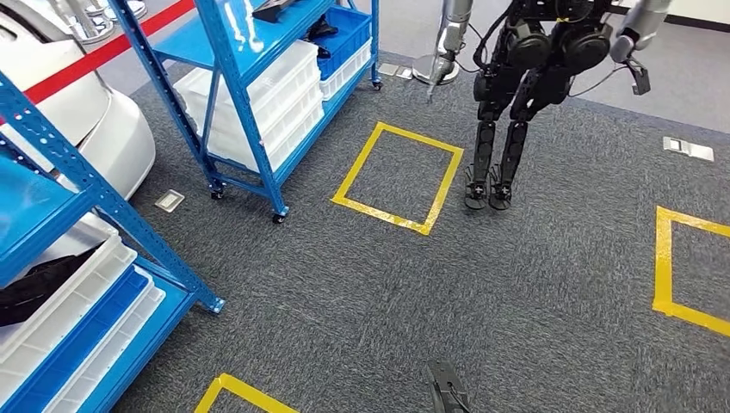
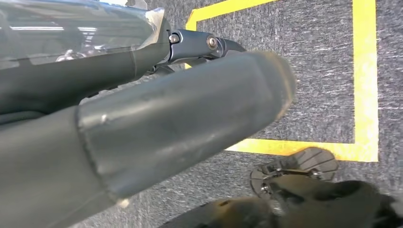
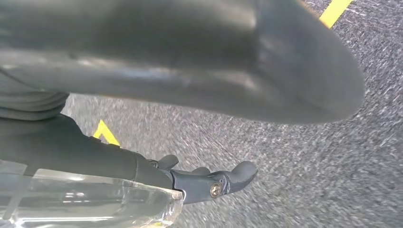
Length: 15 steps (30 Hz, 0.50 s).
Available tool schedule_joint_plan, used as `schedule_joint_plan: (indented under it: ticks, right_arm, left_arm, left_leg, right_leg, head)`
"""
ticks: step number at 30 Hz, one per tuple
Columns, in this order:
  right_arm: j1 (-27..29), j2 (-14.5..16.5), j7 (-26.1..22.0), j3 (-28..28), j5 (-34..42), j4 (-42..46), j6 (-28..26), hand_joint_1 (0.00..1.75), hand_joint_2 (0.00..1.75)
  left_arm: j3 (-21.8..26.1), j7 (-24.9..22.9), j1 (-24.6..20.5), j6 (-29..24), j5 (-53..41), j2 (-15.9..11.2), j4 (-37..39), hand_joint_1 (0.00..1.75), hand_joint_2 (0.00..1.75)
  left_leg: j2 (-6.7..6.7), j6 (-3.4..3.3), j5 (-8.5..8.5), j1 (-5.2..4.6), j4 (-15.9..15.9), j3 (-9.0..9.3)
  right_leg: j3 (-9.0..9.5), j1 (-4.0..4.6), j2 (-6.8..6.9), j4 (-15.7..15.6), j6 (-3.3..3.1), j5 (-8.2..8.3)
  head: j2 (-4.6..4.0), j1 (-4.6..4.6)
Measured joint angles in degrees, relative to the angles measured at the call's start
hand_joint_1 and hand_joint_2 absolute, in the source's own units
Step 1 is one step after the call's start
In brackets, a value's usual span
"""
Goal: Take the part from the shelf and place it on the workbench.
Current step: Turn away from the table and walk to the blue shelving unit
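Note:
A black part (image 1: 33, 288) lies in a white bin on the lower level of the near blue shelf (image 1: 82, 185) at the left. More dark items (image 1: 325, 27) sit on the far blue shelf (image 1: 250, 77). Both arms hang down over the carpet. My left hand (image 2: 157, 118) shows its thick grey thumb and straight dark fingers (image 2: 199, 43), with nothing between them. My right hand (image 3: 190, 71) also hangs with its dark fingers (image 3: 214, 183) stretched out and holds nothing. Its dark fingertips (image 1: 448, 389) peek in at the bottom edge of the head view.
Yellow tape squares (image 1: 400, 176) mark the grey carpet, one ahead, one at the right (image 1: 684, 267), one near my feet (image 1: 237, 391). Another robot's black legs (image 1: 499, 129) stand just right of the middle square. A white car body (image 1: 103, 120) sits behind the shelves. White bins (image 1: 275, 95) fill the far shelf.

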<state>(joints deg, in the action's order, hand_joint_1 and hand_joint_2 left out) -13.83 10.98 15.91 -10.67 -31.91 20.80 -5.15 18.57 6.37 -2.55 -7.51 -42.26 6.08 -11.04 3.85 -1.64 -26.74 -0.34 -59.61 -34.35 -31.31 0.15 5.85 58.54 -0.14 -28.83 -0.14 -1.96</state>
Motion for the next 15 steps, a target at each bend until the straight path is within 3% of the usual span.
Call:
schedule_joint_plan:
  ticks: [2,3,5,7,9,10,11,13,15]
  right_arm:
    - [1.4,-0.8,0.8,0.3,0.4,-0.3,1.4,0.00,0.00]
    - [3.0,-1.9,0.5,0.4,0.4,-0.7,2.7,0.00,0.00]
    - [7.8,-6.0,-2.6,0.8,-0.2,-2.8,4.9,0.00,0.00]
    - [12.8,-10.1,-5.4,0.9,-0.1,-5.4,5.9,0.00,0.00]
    - [15.5,-12.9,-5.6,0.9,0.6,-7.1,6.2,0.00,0.00]
    - [15.9,-13.9,-5.4,0.9,0.9,-7.7,6.2,0.00,0.00]
    - [15.9,-14.4,-5.1,0.9,1.1,-8.2,6.3,0.00,0.00]
    - [15.6,-14.9,-4.3,0.9,1.3,-9.0,6.3,0.00,0.00]
    - [15.5,-15.1,-3.4,0.8,1.4,-9.6,6.2,0.00,0.00]
  left_arm:
    - [0.3,0.5,0.0,-0.3,1.0,0.0,0.0,0.00,0.00]
    - [0.8,1.2,0.3,-0.4,2.1,0.0,0.0,0.00,0.00]
    - [2.4,2.7,0.7,-0.6,4.4,0.0,0.0,0.00,0.00]
    - [3.6,3.4,1.0,-0.5,5.1,-0.1,0.0,0.00,0.00]
    - [4.1,3.4,1.3,0.0,4.8,-0.3,0.0,0.00,0.00]
    - [4.3,3.3,1.4,0.3,4.6,-0.4,0.0,0.00,0.00]
    - [4.3,3.2,1.4,0.5,4.4,-0.4,0.0,0.00,0.00]
    - [4.4,3.1,1.0,0.9,4.2,-0.4,0.0,0.00,0.00]
    - [4.5,3.1,0.7,1.0,4.1,-0.5,0.0,0.00,0.00]
  left_leg:
    - [-1.13,-0.40,-0.04,-0.09,0.6,0.30]
    - [-1.84,-0.66,0.10,0.04,1.1,0.75]
    - [-3.85,-1.39,0.47,0.41,2.0,1.76]
    - [-6.13,-1.82,0.55,0.53,2.3,1.95]
    - [-7.62,-1.82,0.49,0.62,2.2,1.80]
    - [-7.98,-1.73,0.43,0.71,2.2,1.78]
    - [-8.27,-1.58,0.34,0.84,2.1,1.82]
    - [-9.01,-0.91,-0.07,0.84,1.7,1.89]
    - [-9.91,-0.18,-0.56,0.57,1.2,1.87]
  right_leg:
    - [0.36,0.16,1.12,-0.2,0.53,-0.31]
    - [0.70,0.09,0.83,-0.1,0.83,-0.61]
    - [0.11,-0.14,-1.78,2.9,1.10,-2.48]
    - [-3.39,-0.64,-4.77,10.0,0.86,-5.67]
    - [-6.99,-0.92,-5.58,15.1,1.26,-7.17]
    - [-7.36,-1.01,-5.69,14.7,1.84,-6.49]
    - [-6.49,-1.17,-5.83,12.2,2.58,-5.00]
    - [-2.80,-1.69,-7.37,4.4,3.85,-1.60]
    - [-0.49,-1.99,-8.38,0.3,3.45,0.05]
  head:
    - [0.00,0.08]
    - [-0.01,0.11]
    - [-0.01,0.28]
    - [-0.02,0.56]
    - [-0.02,0.81]
    - [-0.01,0.87]
    - [-0.01,0.93]
    - [-0.01,1.03]
    - [-0.01,0.94]
